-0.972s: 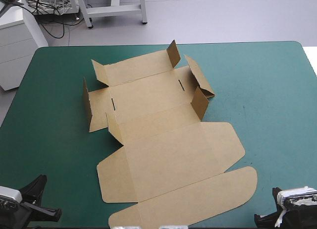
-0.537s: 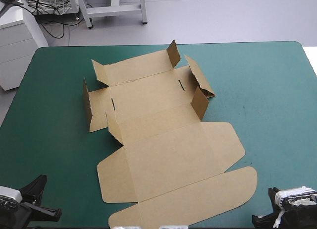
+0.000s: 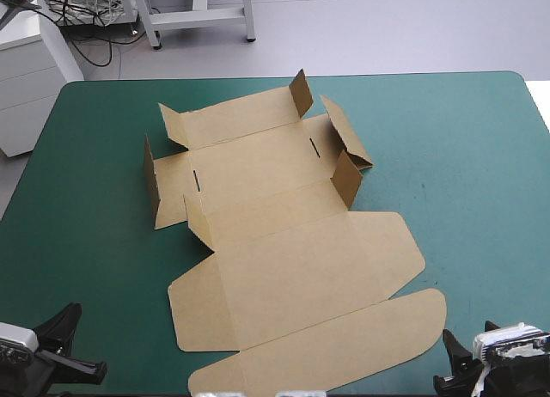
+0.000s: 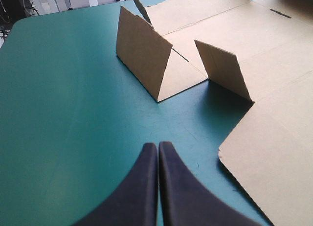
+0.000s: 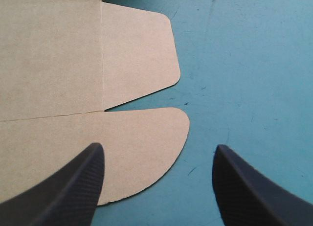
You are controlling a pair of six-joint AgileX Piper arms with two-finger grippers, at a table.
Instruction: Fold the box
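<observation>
Grey floor [image 3: 387, 27], white cabinet [image 3: 30, 79].

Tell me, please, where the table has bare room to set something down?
The widest bare patch of the teal-green cover lies between the box and the table's right edge. A narrower strip runs along the left edge. The middle is crowded: the box's flat lid reaches nearly to the near edge.

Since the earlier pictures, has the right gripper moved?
Yes. One finger of the right gripper has swung toward the rounded near flap of the box, in the high view.
</observation>
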